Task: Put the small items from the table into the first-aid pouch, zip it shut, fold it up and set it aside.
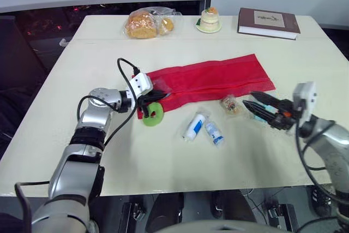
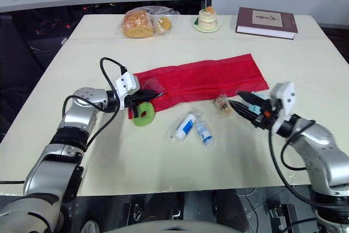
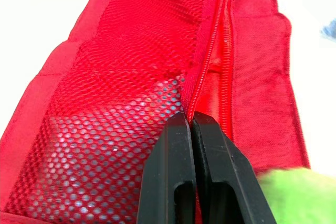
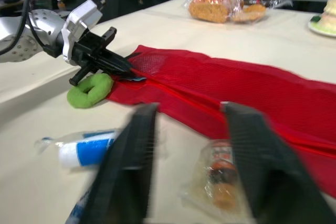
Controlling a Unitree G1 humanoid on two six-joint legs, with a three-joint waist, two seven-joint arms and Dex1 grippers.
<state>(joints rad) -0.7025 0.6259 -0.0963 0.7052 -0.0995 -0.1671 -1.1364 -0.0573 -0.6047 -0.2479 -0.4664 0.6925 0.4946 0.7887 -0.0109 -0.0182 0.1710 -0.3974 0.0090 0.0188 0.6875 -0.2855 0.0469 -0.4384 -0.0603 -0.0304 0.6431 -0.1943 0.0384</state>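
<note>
We find the left gripper (image 1: pixel 155 97) pinching the red pouch (image 1: pixel 218 77) at its zipper edge, with the green ring (image 1: pixel 153 114) crowding it at 6 o'clock. The right gripper (image 1: pixel 253 105) is spread (wrapped packet (image 1: pixel 231 105) at its 9 o'clock). Two tubes (image 1: pixel 194 126) lie between.

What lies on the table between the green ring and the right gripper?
From the green ring: two white-and-blue tubes, then a small wrapped packet just ahead of the open right gripper, clear in the left eye view.
</note>
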